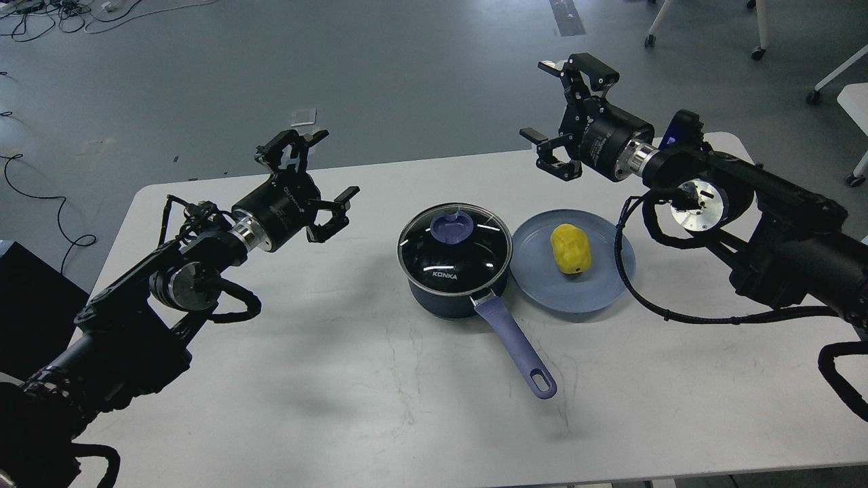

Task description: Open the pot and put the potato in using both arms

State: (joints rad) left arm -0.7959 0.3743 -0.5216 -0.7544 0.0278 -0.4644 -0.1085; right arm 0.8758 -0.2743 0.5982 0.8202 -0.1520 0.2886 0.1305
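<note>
The dark navy pot [454, 298] stands mid-table with a glass lid [454, 240] on it; the lid has a lavender knob [453, 227]. Its long lavender handle [515, 346] points toward me. The yellow potato [570, 249] lies on a grey-blue plate [542, 285] just right of the pot. My left gripper [319, 173] is open and empty, raised left of the pot. My right gripper [559, 112] is open and empty, raised above and behind the plate.
The white table [380, 407] ends at a far edge behind the pot and a near edge at the bottom. Cables lie on the grey floor at far left. Chair legs [756, 30] stand at far right. A black box [27, 298] stands left of the table.
</note>
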